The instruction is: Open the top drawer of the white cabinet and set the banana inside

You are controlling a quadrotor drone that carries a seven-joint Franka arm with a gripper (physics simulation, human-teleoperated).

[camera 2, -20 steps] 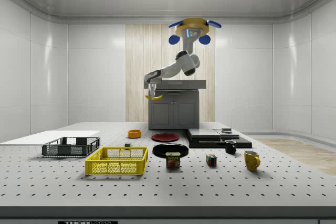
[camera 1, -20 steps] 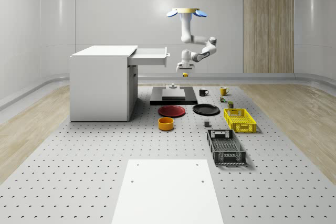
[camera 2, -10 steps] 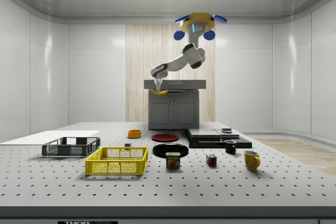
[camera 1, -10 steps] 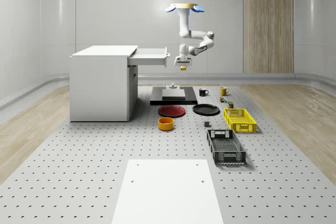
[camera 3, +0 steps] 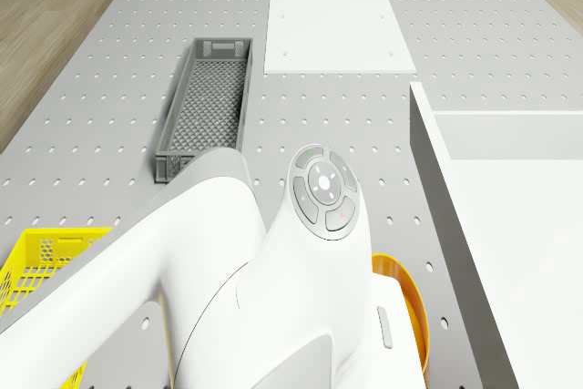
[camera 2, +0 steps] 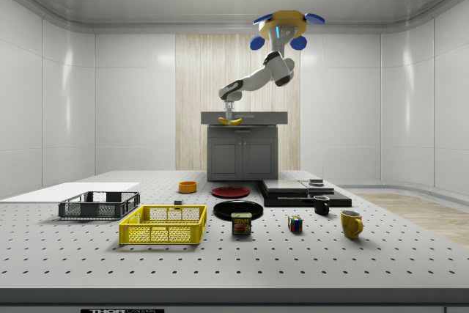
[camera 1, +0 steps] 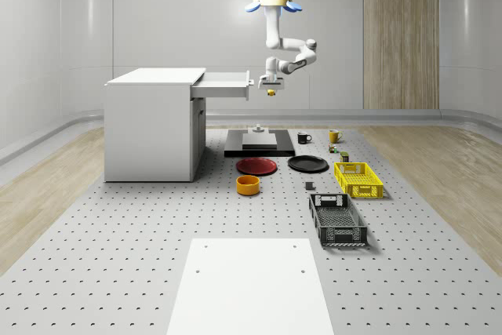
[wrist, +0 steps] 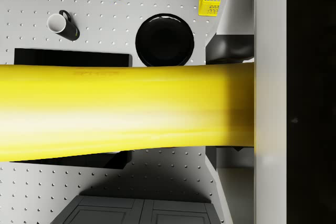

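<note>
Above table [camera 1: 118, 272], bent arm [camera 1: 292, 54], gripper [camera 1: 271, 88] clasping banana [camera 2: 231, 120].

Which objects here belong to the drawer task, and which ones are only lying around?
Belong to the job:
- banana, held by the gripper
- top drawer, pulled open
- white cabinet

Just lying about:
- yellow basket
- grey basket
- red plate
- black plate
- orange bowl
- mugs

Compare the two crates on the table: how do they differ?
The yellow crate is bright and shorter; the grey crate is dark, longer and narrower. In the whole-scene view the yellow crate lies farther back and the grey crate nearer the white panel. Both are open-topped mesh and look empty.
</note>
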